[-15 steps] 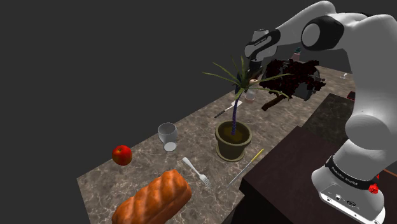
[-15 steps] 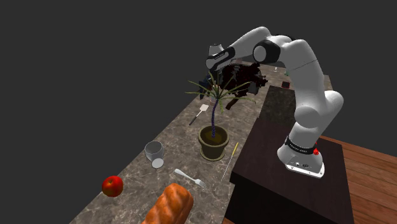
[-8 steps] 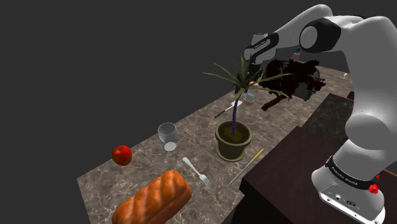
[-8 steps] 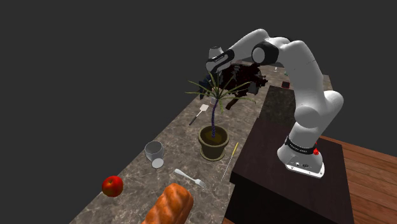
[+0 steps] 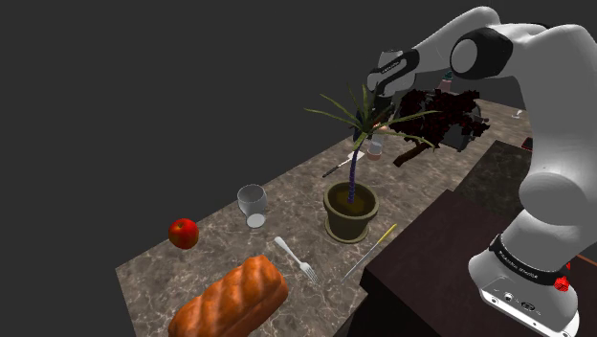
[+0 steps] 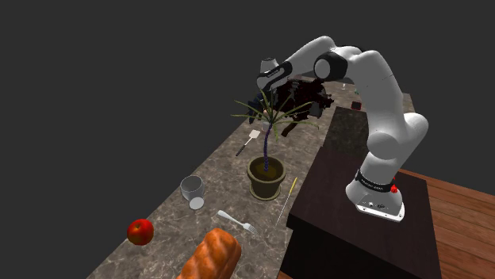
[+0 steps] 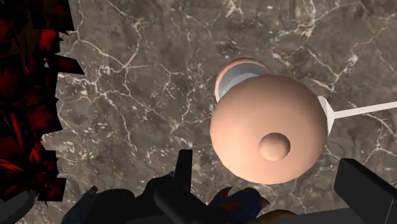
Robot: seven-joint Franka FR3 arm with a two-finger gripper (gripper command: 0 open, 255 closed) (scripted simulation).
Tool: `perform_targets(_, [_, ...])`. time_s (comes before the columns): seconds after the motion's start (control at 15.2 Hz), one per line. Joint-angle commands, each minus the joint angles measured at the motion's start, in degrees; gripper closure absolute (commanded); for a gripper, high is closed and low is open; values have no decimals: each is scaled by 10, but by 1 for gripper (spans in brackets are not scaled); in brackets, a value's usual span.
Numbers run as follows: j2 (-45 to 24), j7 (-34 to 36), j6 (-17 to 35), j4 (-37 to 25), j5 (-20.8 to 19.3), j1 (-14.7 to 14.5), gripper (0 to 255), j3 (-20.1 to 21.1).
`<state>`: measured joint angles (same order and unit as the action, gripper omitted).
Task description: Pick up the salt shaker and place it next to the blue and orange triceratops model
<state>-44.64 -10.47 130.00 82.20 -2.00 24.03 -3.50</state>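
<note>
Jaws wide apart, hovering right over salt shaker (image 7: 267, 130), clear of its pink domed cap on both sides. Standing upright on marbled tabletop (image 5: 287, 206), at one o'clock from plant pot (image 5: 350, 213) in shoulder view.

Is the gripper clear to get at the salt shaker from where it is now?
Likely yes: the salt shaker sits below the gripper, between its open fingers, nothing covering it.
</note>
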Motion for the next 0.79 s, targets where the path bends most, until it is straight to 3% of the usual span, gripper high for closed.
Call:
perform_targets(0.0, [0, 0, 0, 0, 0, 0, 0, 0])
perform_targets(0.26, [46, 1, -44, 2, -1, -4, 0, -1])
perform_targets(0.73, [46, 1, -44, 2, -1, -4, 0, -1])
